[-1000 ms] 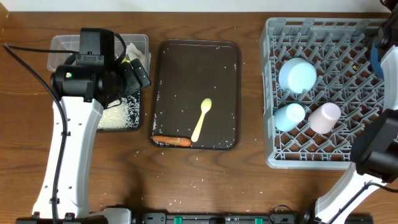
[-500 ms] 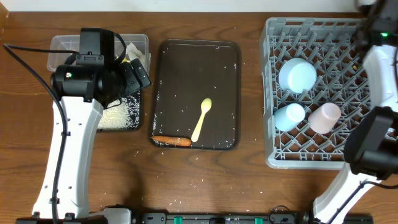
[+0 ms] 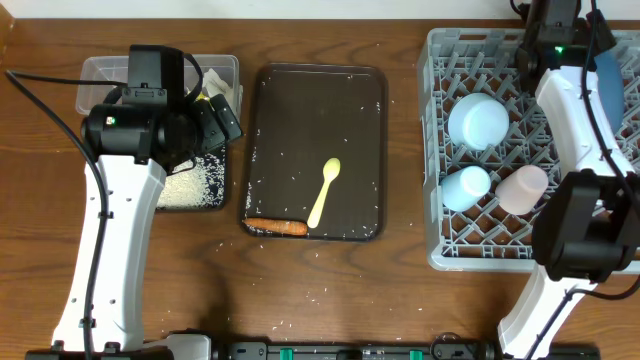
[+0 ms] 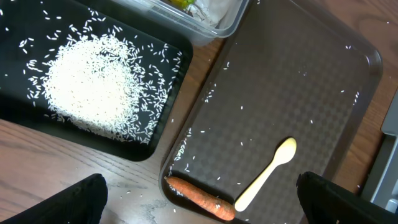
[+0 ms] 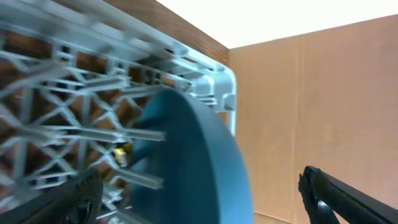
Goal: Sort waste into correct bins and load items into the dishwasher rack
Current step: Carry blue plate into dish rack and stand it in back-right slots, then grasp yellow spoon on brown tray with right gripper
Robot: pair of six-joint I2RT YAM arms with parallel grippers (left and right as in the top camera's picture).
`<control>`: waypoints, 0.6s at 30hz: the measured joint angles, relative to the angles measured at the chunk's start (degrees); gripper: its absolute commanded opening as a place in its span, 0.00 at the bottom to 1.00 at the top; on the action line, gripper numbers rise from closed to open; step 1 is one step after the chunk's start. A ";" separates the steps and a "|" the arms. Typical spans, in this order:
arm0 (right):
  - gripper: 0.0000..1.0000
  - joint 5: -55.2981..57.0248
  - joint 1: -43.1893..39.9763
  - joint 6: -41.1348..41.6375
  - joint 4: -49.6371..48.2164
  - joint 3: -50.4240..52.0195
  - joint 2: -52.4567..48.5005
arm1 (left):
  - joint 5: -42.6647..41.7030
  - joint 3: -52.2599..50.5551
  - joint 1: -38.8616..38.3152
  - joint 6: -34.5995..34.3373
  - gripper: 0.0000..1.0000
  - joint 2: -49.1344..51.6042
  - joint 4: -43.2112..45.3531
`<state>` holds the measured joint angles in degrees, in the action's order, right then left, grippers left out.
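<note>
The grey dishwasher rack (image 3: 520,240) holds a white bowl (image 3: 478,121), a light blue cup (image 3: 466,187) and a pink cup (image 3: 522,189). A dark blue plate (image 3: 607,75) (image 5: 186,155) stands on edge in the rack's far right corner. My right gripper (image 5: 205,205) is open, its fingers well apart on either side of the plate. A pale yellow spoon (image 3: 324,192) (image 4: 264,174) and an orange carrot stick (image 3: 276,226) (image 4: 199,199) lie on the brown tray (image 3: 316,110). My left gripper (image 4: 202,208) hangs open above the black rice tray, holding nothing.
A black tray (image 4: 180,62) with a heap of rice (image 4: 93,87) sits left of the brown tray. Behind it stands a clear box (image 3: 105,72) (image 4: 211,18) with paper and a yellow wrapper. Loose rice grains dot the brown tray and the table.
My right arm has swung in from the right edge to over the rack's far right corner, and its jaws have opened, letting go of the plate. The left arm has not moved.
</note>
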<state>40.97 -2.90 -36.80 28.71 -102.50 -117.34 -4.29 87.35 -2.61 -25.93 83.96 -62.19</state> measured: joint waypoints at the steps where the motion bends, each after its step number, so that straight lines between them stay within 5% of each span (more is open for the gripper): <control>1: 0.99 -1.31 0.48 0.76 1.16 0.00 0.63 | -0.02 0.00 0.00 0.00 1.00 -0.02 0.00; 6: 0.99 -16.72 4.50 7.04 10.34 0.02 7.39 | -0.02 0.00 0.00 0.00 1.00 0.00 -0.04; 10: 0.87 -37.38 8.76 14.60 14.03 0.02 13.42 | -0.02 -0.02 0.00 0.00 1.00 0.00 -0.04; 14: 0.77 -57.22 13.11 28.11 13.99 0.02 14.95 | 0.00 -0.02 0.00 0.00 1.00 -0.02 -0.04; 18: 0.75 -60.50 18.80 43.10 16.79 1.77 12.92 | 0.00 -0.02 0.00 0.00 1.00 0.00 -0.02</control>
<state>-19.53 15.90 6.31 45.50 -100.73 -104.42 -4.29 87.33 -2.61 -25.93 83.96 -62.22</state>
